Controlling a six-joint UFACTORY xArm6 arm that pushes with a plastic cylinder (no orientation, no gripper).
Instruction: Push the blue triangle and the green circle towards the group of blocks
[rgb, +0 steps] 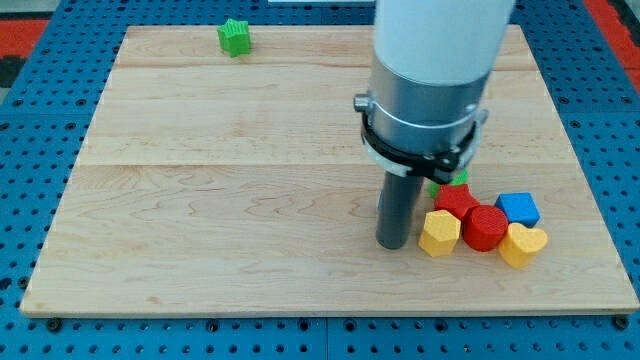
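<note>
My tip (392, 244) rests on the board just left of a yellow hexagon block (439, 233), very close to it or touching. The hexagon belongs to a tight group at the view's lower right: a red block (456, 201), a second red block (486, 227), a blue cube, and a yellow heart block (523, 243). A green block (452, 181) shows only as a sliver at the group's top edge, mostly hidden behind the arm, so I cannot tell its shape.
A green star block (235, 37) sits alone near the board's top left edge. The wide arm body (430, 70) hides the board's upper right middle. The wooden board (200, 200) lies on a blue perforated table.
</note>
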